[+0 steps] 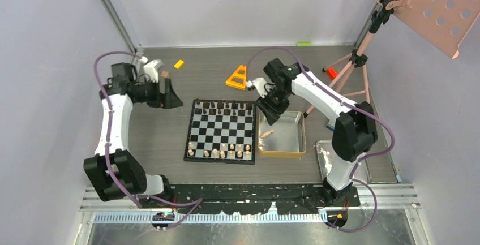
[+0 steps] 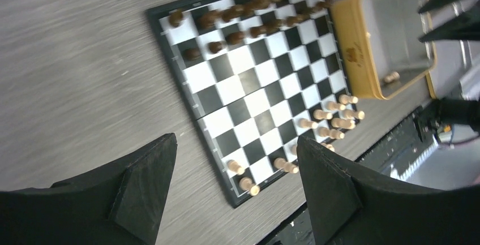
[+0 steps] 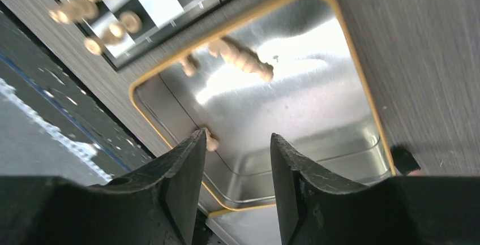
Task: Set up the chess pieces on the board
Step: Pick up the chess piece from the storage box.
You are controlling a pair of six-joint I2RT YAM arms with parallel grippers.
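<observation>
Right gripper (image 3: 238, 137) up close: its two black fingers stand parted with nothing between them, and the shiny floor of the gold tin (image 3: 345, 41) shows straight through the gap. It hangs over that tin. Just off the left fingertip a single pale piece (image 3: 210, 140) sits against the tin's wall, and further along the floor a small clump of pale pieces (image 3: 240, 58) lies tipped on its side. Beyond the tin's rim comes the board (image 1: 221, 129), which lies just beside the tin on its left, flat in the middle of the table (image 1: 158, 137). On the squares, pale pieces on the board (image 1: 221, 153) stand along the near edge with some gaps in the ranks, and the dark pieces (image 1: 223, 108) are gathered along the far edge. Over on the other side, the left gripper (image 2: 235, 140) is spread wide and empty-handed, hovering above bare tabletop off the board's far-left corner, its camera looking across the whole board towards the tin. Further out, an orange triangular frame (image 1: 238, 78) and a small yellow block (image 1: 179, 64) lie behind the board, a silver tray (image 1: 322, 160) sits by the right arm's base, and a tripod (image 1: 351, 69) stands at the far right.
</observation>
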